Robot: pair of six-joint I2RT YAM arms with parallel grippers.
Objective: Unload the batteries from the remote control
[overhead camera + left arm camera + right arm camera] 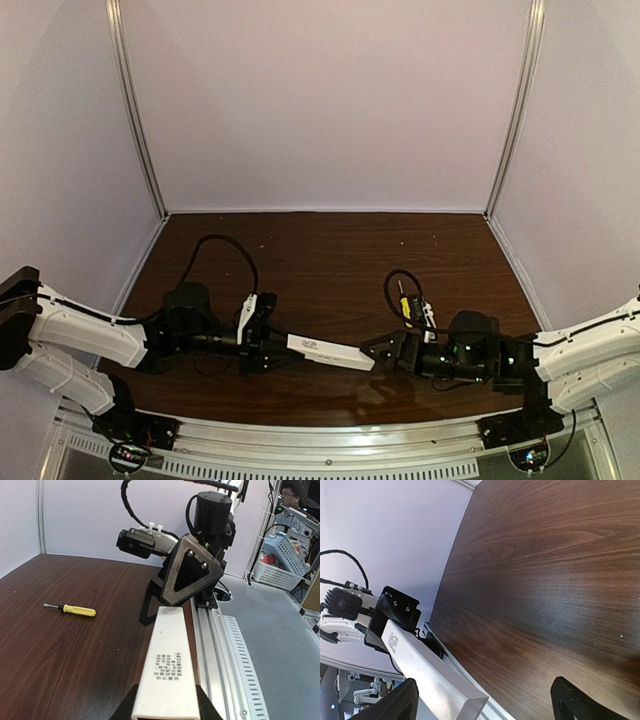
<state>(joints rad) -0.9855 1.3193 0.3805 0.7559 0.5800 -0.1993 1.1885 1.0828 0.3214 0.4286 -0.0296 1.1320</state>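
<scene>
We hold the remote aloft over the near edge of the table, left gripper clamped on one end, right gripper spread wide around the other, batteries unseen, so we judge the right must next close to get at them.

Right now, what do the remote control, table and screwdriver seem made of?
The remote control: likely plastic, smooth white shell, printed label. The table: wood or wood-look laminate, dark grain, slight sheen. The screwdriver: glossy yellow plastic handle, probably metal shaft.
</scene>
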